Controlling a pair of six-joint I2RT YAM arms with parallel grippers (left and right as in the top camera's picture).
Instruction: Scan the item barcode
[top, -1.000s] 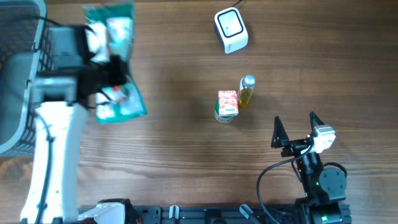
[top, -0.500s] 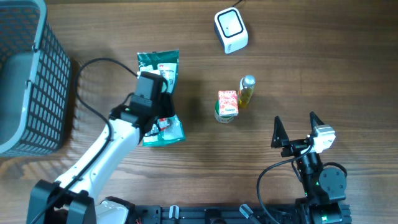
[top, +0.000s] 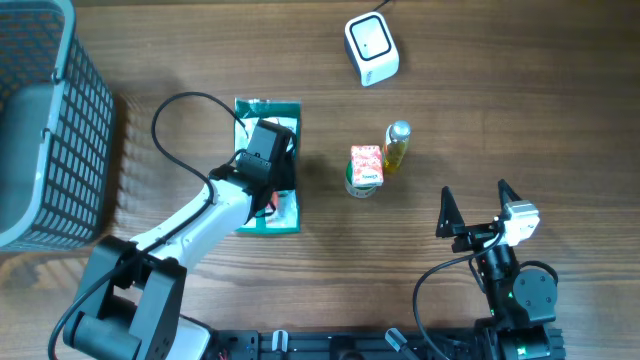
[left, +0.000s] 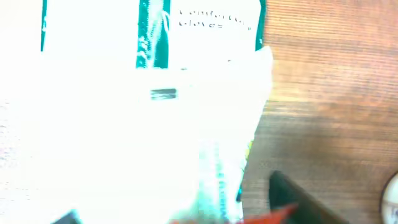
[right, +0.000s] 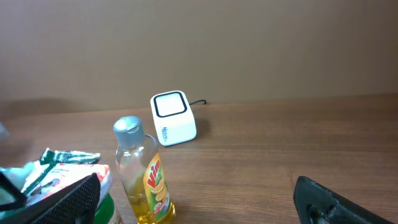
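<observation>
Straddling a flat, crinkly green-and-white packet (top: 270, 108), the left fingers (top: 275, 180) stand spread, one dark tip just off the packet's edge over bare wood; the packet lies directly beneath them on the smooth, grained bench (top: 150, 60). To one side of them stand a small carton (top: 366, 163) and a clear yellow bottle (top: 397, 145), with the boxy white scanner (top: 371, 48) farther off and a grey mesh basket (top: 50, 120) on the opposite side. The right fingers (top: 445, 210), spread wide and empty, sit well apart with open wood around them.
</observation>
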